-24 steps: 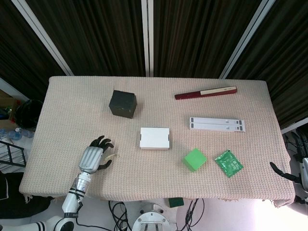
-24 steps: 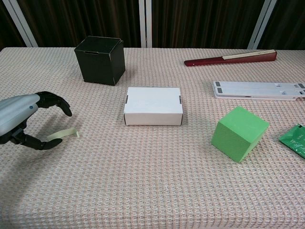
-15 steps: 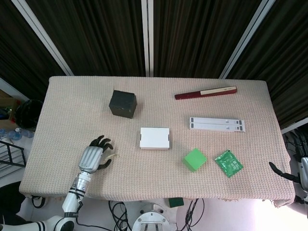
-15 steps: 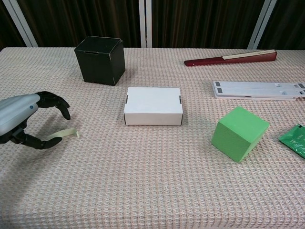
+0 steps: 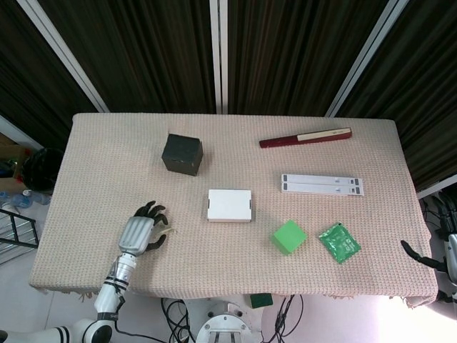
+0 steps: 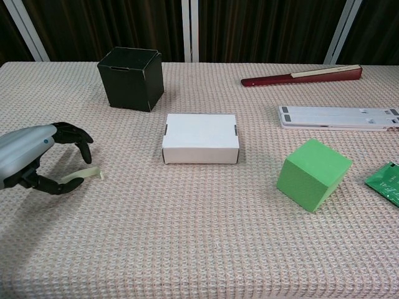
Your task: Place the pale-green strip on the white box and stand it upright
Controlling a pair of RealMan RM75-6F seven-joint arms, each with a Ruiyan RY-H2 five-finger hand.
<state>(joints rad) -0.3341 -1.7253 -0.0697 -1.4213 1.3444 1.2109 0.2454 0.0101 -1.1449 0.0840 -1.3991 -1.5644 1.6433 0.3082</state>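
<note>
While the pale-green strip (image 6: 85,175) was not yet caught 0.8 s ago, only a slight shift of the left robot hand (image 6: 38,162) toward the white box (image 6: 200,138) is seen since; the strip lies ungripped between thumb and curled fingers on the worktop (image 6: 187,237). No real lift has been made. The box is well apart, so carry and upright placement are judged still pending. The right robot hand (image 5: 421,259) is barely seen at the worktop's edge; its state cannot be told.
</note>
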